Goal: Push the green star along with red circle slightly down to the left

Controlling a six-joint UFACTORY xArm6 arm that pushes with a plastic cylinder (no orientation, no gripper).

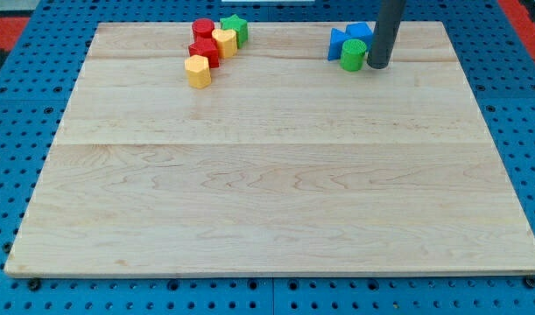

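Evidently no legible writing anywhere.

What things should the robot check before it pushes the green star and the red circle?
1. Green star in sight: ok, near the view's top, in the left cluster.
2. Red circle beside it: ok, just to the star's left; whether they touch, cannot tell.
3. My tip next to the star: not ok, it sits far to the view's right, beside the green cylinder and the blue blocks.
4. Star and circle free of other blocks: not ok, two yellow blocks and a second red block crowd them on the lower left.
5. Room on the board down-left of the cluster: ok, bare wood there.
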